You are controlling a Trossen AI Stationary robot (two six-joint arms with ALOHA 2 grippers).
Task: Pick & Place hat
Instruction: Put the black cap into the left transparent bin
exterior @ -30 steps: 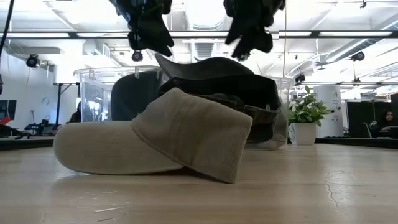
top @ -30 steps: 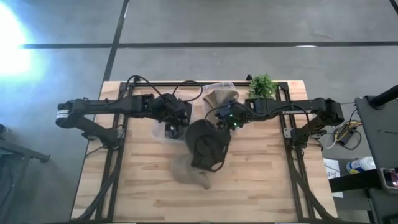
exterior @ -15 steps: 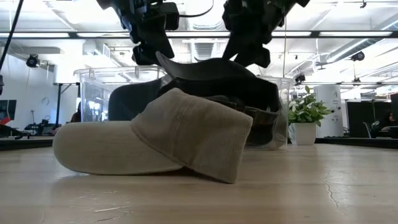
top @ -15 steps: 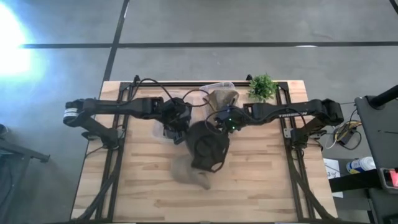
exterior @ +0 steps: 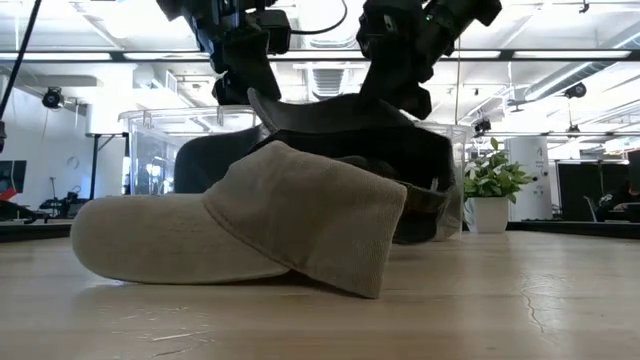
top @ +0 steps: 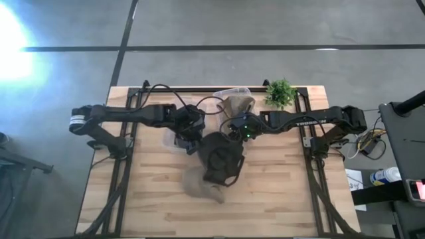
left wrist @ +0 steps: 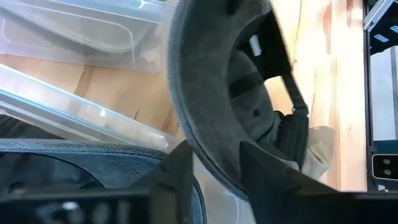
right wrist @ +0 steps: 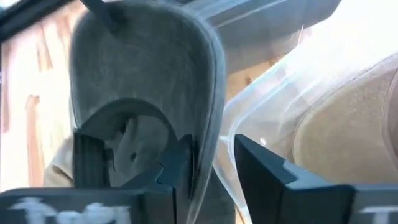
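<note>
A dark cap (top: pixel 222 158) lies crown down, its opening up, with its near part on a tan cap (top: pixel 201 187) that rests flat on the table. In the low view the tan cap (exterior: pixel 250 225) fronts the dark cap (exterior: pixel 350 125). My left gripper (top: pixel 194 138) and right gripper (top: pixel 232 133) are both open and lowered onto the dark cap's far rim, one at each side. Each straddles that rim in its own wrist view: left gripper (left wrist: pixel 214 165), right gripper (right wrist: pixel 211 158). My left gripper comes from above, pointing down, astride the dark cap's upturned rim (left wrist: pixel 202 134), one finger (left wrist: pixel 261 168) on each side of its edge. The cap stays resting on the tan cap. My right gripper also comes from above, astride the rim's other side (right wrist: pixel 211 118). Its finger (right wrist: pixel 180 165) lies against the rim, while the other finger (right wrist: pixel 261 165) stands a little off it.
A clear plastic bin (top: pixel 176 136) sits just beyond the dark cap, with another tan hat (top: pixel 238 105) in it and a second clear bin holding another dark cap beside. A small potted plant (top: pixel 280 93) stands at the far right. Bare wood lies toward the near edge.
Both grippers have come down from above the dark cap onto its rim; the left one also moved toward the table's near edge. The dark cap was nudged, and the tan cap under it slid a little, its brim shifting left in the low view.
</note>
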